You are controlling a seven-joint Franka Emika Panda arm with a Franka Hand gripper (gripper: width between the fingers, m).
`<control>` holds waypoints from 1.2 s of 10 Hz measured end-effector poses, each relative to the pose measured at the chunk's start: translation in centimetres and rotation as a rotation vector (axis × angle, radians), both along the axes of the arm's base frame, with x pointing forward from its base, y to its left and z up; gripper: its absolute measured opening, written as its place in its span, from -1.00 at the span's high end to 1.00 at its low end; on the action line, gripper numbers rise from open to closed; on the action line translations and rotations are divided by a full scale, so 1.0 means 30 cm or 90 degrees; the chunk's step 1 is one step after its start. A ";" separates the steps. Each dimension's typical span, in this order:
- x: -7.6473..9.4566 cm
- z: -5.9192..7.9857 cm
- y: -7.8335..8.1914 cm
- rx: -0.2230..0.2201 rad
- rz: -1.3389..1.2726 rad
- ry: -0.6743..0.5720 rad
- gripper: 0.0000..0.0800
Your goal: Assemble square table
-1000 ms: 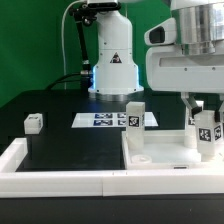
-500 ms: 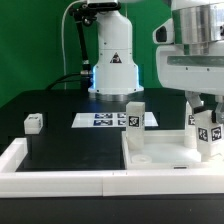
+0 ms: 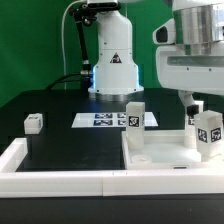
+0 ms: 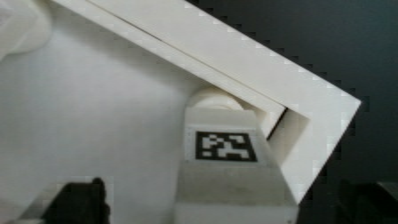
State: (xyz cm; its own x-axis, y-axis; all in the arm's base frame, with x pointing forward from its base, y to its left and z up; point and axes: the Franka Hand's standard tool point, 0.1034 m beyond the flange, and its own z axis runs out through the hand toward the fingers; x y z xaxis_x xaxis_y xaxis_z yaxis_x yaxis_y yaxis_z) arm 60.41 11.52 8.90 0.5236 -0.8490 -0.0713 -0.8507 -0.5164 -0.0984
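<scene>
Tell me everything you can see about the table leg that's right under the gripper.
The leg is a small white block, plastic by its look, with a black-and-white square tag on the face toward the exterior camera. It stands upright on the square tabletop, near the corner on the exterior view's right. In the wrist view its lower end looks rounded where it meets the tabletop. The open gripper straddles it with a gap on each side, so only the tabletop touches it.
</scene>
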 end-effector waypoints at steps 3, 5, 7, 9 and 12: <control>-0.006 -0.008 0.021 0.000 0.020 0.001 -0.62; -0.005 -0.009 0.018 0.000 0.020 0.001 -0.62; -0.004 -0.005 0.015 0.000 0.026 -0.001 -0.62; -0.004 -0.005 0.018 -0.001 0.036 -0.002 -0.62; -0.005 -0.008 0.015 -0.005 0.123 -0.011 -0.62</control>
State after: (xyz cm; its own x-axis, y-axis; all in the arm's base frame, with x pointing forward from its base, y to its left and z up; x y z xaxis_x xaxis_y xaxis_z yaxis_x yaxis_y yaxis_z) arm 60.26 11.98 8.66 0.6778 -0.7332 -0.0543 -0.7340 -0.6705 -0.1077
